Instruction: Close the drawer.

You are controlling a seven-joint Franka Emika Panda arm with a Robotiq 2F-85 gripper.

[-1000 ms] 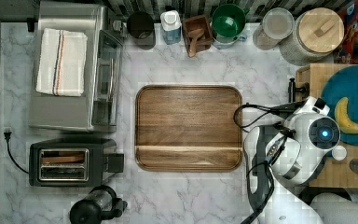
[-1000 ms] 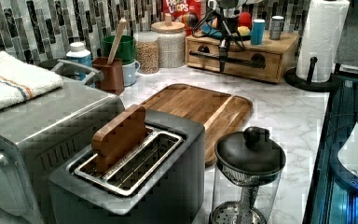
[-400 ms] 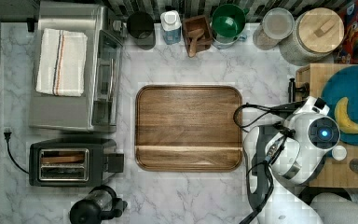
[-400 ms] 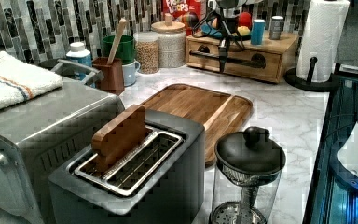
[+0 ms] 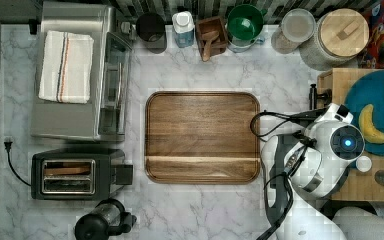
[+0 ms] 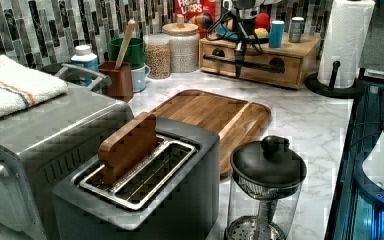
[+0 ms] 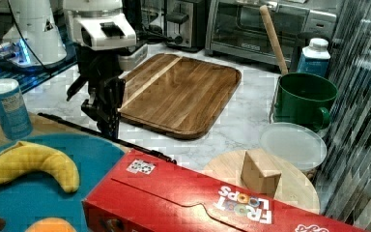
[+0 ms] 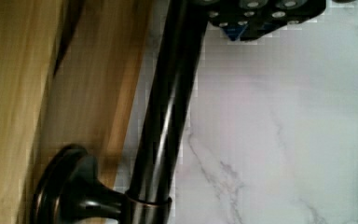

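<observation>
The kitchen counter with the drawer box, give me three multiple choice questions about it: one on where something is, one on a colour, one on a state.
1. In the top view, where does the banana lie?
A. on the blue plate
B. on the wooden tray
C. in the toaster

2. What colour is the drawer's bar handle?
A. white
B. black
C. red

3. In the left view, how does the drawer stand?
A. lifted off the counter
B. pulled far out over the tray
C. front about flush with its box

Answers:
1 A: the banana rests on the blue plate on top of the box.
2 B: the wrist view shows a dark, glossy black bar.
3 C: the front lines up with the box, with the gripper at the handle.
</observation>
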